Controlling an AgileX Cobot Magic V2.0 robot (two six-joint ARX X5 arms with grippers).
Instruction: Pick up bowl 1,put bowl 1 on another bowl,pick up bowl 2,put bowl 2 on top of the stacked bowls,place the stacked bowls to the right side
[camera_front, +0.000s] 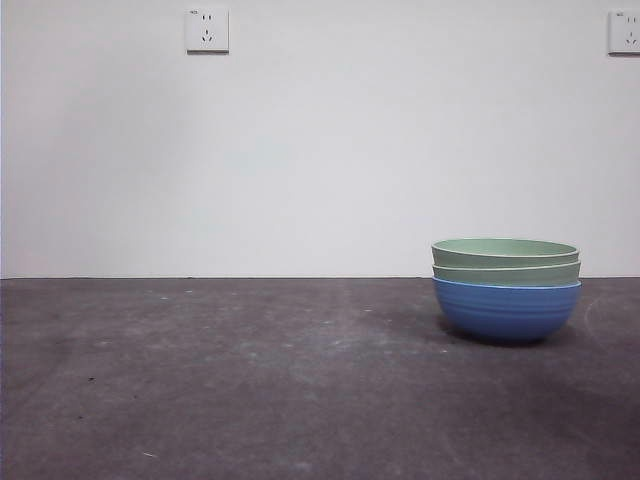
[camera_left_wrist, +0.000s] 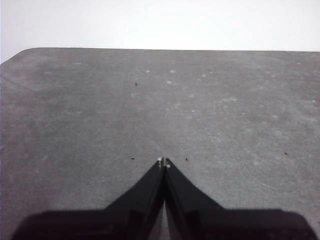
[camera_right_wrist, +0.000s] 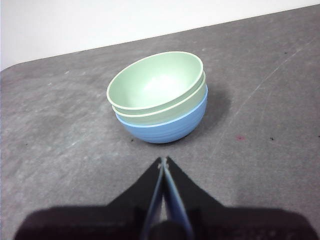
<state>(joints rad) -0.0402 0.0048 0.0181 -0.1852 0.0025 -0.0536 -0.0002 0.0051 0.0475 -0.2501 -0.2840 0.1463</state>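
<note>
Front view: stack (camera_front: 506, 290) sits right on table (camera_front: 250, 380), upright | right gripper (camera_right_wrist: 164, 161) closed, empty, near stack | left gripper (camera_left_wrist: 163, 162) closed, well apart | looks done; retreat without nudging.

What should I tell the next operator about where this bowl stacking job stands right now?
Left pincer: shut, empty, over bare table, away from the bowls.
Right pincer: shut, empty, just short of the stack, not touching it.
Stack: blue bowl at the bottom, two green bowls nested in it, upright on the table's right side in the front view.
Done: both green bowls stacked; stack looks placed on the right.
Left: apparently nothing; just confirm the spot is acceptable.
</note>
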